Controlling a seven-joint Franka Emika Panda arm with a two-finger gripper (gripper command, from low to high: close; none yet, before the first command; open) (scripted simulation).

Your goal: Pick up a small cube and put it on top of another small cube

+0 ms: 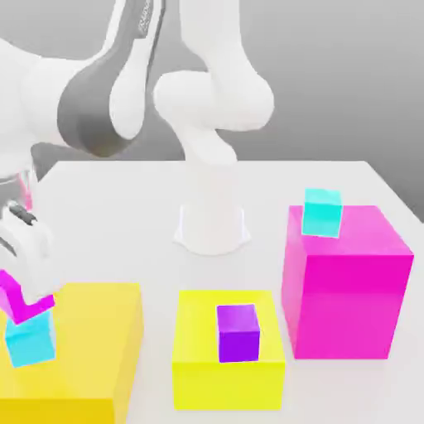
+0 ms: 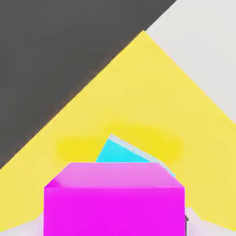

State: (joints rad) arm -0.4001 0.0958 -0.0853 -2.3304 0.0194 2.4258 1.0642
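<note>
"Entry one, the arm?"

"One white Panda arm [image 1: 211, 83], grey-trimmed, its base [image 1: 212, 228] upright on a pale table [image 1: 103, 215]. The arm bent forward and across to the exterior view's left. Its gripper [image 1: 27, 290] hung low there, over an amber-yellow block [image 1: 99, 331]."

"Entry two, the blocks and what they bore?"

"Three. Item: the amber-yellow block, broad, bearing a small sky-cyan cube [image 1: 31, 339] on its top. Item: a bright yellow block [image 1: 228, 387], squarish, between the other two, with a small purple cube [image 1: 238, 334] on top. Item: a large magenta block [image 1: 348, 306], the tallest of the three, to the exterior view's right, carrying a small turquoise cube [image 1: 321, 214] toward its far left corner as seen there."

"Entry three, the hand and the task's piece?"

"One small magenta cube [image 1: 26, 305], located at the lower end of the gripper, directly above the sky-cyan cube. The exterior view had it covering the top of that cube, the two turned at different angles. The hand view had it in front of the sky-cyan cube, a corner of which showed past its edge."

"Condition of the gripper?"

"Not determinable: spread or pinching the magenta cube, the cataloguer could not tell. Full contact between the two cubes was likewise left unrecorded."
</note>
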